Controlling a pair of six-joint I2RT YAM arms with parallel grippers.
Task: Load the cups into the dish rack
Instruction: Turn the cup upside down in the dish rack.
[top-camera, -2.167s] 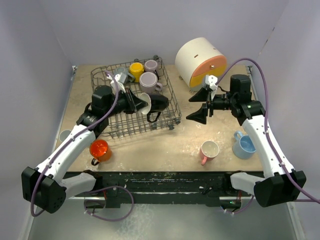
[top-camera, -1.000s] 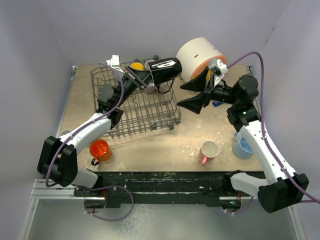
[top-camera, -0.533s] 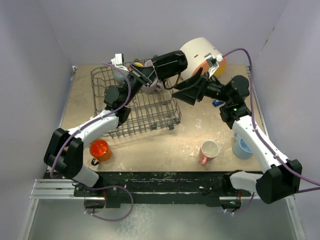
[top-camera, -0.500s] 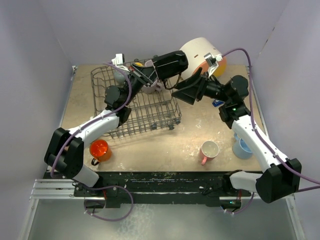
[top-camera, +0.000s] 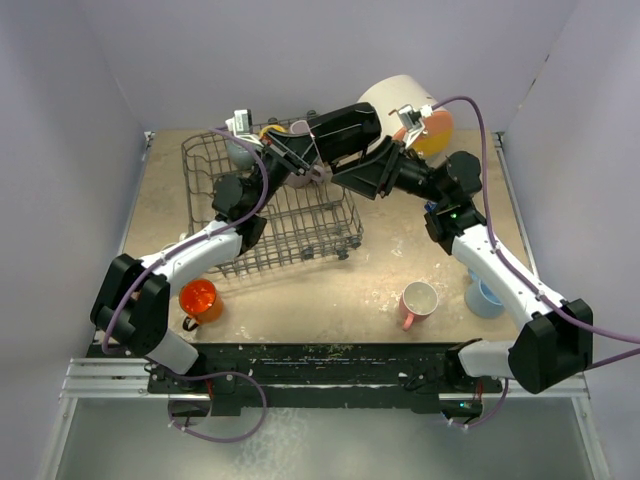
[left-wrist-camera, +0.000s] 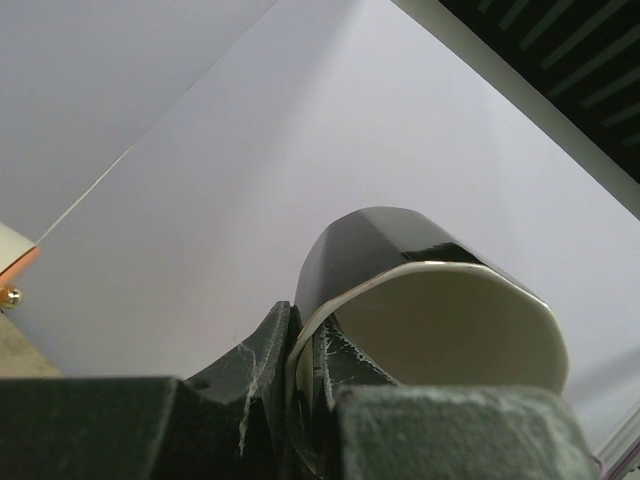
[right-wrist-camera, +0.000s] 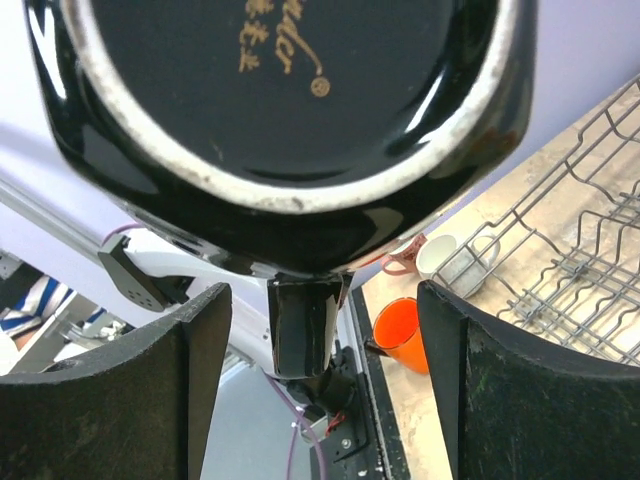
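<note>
**Black mug held up for a mid-air handover**

The left gripper is clamped on the rim wall of the black mug. It holds the mug above the dish rack's far right corner, base turned toward the right arm. The right gripper has its fingers spread on either side of the mug's handle, not gripping, probably to take over the mug for a better placing angle. An orange mug, a pink mug and a blue mug sit along the table's near edge.

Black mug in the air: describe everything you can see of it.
The black mug is glossy ceramic, faceted, cream inside, with gold lettering on its base and a pale foot ring. It lies on its side in the air over the dish rack's far right corner. The left hand pinches its rim; the open right hand flanks its handle.
</note>
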